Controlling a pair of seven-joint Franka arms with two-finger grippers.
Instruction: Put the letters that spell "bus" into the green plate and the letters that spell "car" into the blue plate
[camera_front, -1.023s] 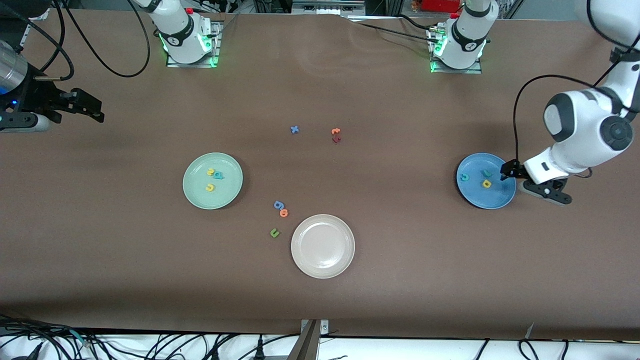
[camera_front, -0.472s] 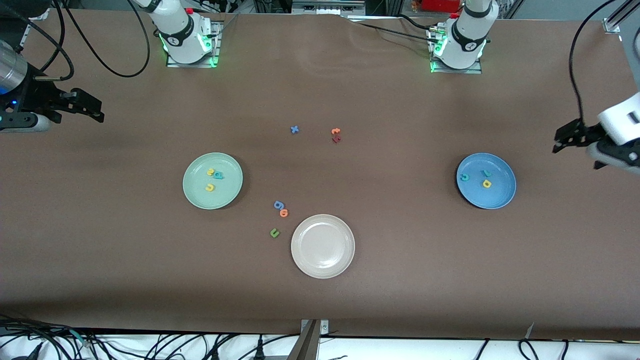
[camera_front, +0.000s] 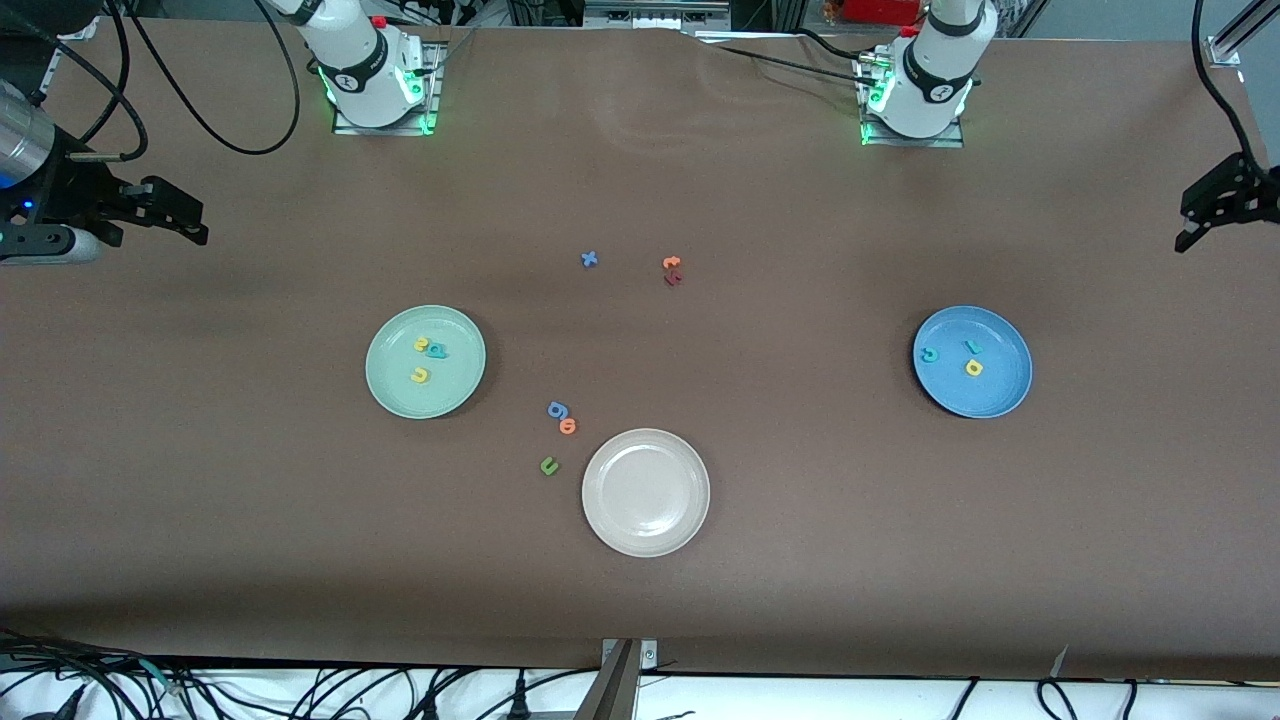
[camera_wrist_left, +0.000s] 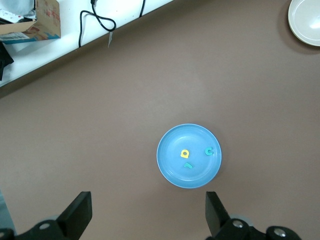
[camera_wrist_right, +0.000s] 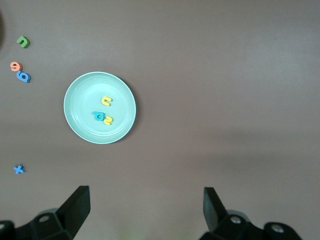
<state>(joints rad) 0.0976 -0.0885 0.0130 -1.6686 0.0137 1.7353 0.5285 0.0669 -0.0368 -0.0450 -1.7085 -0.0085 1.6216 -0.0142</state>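
Observation:
The green plate (camera_front: 398, 388) holds a yellow s (camera_front: 421, 345), a teal b (camera_front: 436, 350) and a yellow u (camera_front: 420, 375). In the right wrist view the same plate (camera_wrist_right: 80, 117) shows the u (camera_wrist_right: 106, 101), b (camera_wrist_right: 99, 116) and s (camera_wrist_right: 108, 120). In the blue plate (camera_front: 1000, 392) lie a teal c (camera_front: 929, 354), a teal r (camera_front: 971, 347) and a yellow a (camera_front: 974, 368). My left gripper (camera_front: 1186, 226) hangs open and empty at its end of the table, high above the blue plate (camera_wrist_left: 172, 172). My right gripper (camera_front: 203, 225) waits open and empty at the other end.
A beige plate (camera_front: 645, 492) with nothing in it sits nearest the front camera. Beside it lie a blue g (camera_front: 557, 409), an orange e (camera_front: 568, 426) and a green u (camera_front: 549, 465). Farther back lie a blue x (camera_front: 589, 259), an orange t (camera_front: 671, 263) and a dark red letter (camera_front: 673, 279).
My left gripper has pulled away from the blue plate's edge, rising almost straight up. The right arm and all letters have stayed put.

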